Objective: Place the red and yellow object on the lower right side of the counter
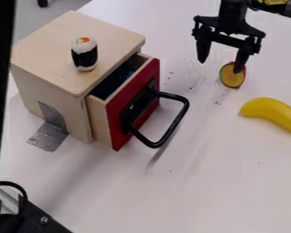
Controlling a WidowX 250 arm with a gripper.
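Red and yellow object (232,80) is seen on worktop (203,186), upper right, overlapped by one finger of spread gripper (220,66). Probably light, stiff; best pinched across opposite edges.

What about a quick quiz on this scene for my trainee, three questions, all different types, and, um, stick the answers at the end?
1. Multiple choice: Where is the toy sushi roll?
A) Inside the drawer
B) On top of the wooden box
C) Under the handle
2. True or false: The fingers of the end effector are apart.
3. Fill in the blank: The toy fruit lying near the red and yellow object is a ____.

Key: 1. B; 2. True; 3. banana
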